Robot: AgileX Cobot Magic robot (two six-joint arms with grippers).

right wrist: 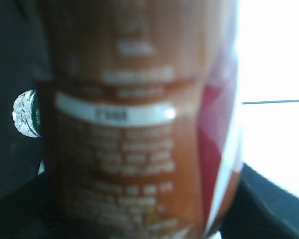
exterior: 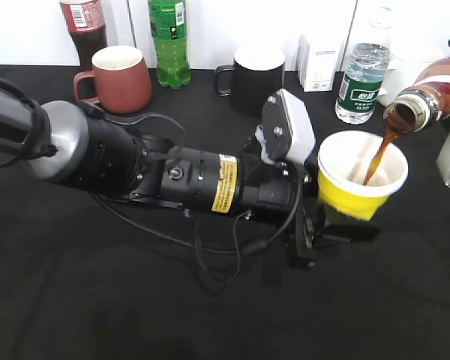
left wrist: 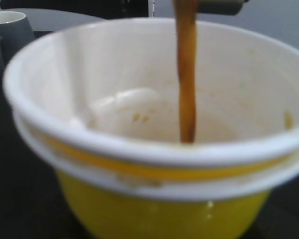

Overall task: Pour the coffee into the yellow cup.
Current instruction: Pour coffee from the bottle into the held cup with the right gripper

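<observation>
Stretched low across the desk (exterior: 135, 300), the left arm reaches rightward, its end effector (exterior: 326, 225) closed around the yellow cup (exterior: 360, 184). Coffee (exterior: 376, 157) streams into it from the tilted bottle (exterior: 427, 97); the right end effector apparently grips that, fingers unseen.

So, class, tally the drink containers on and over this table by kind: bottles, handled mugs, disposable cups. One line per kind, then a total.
Bottles: 4 (cola bottle, green bottle, water bottle, coffee bottle)
Handled mugs: 3 (maroon mug, black mug, white mug)
Disposable cups: 1 (yellow cup)
Total: 8
</observation>
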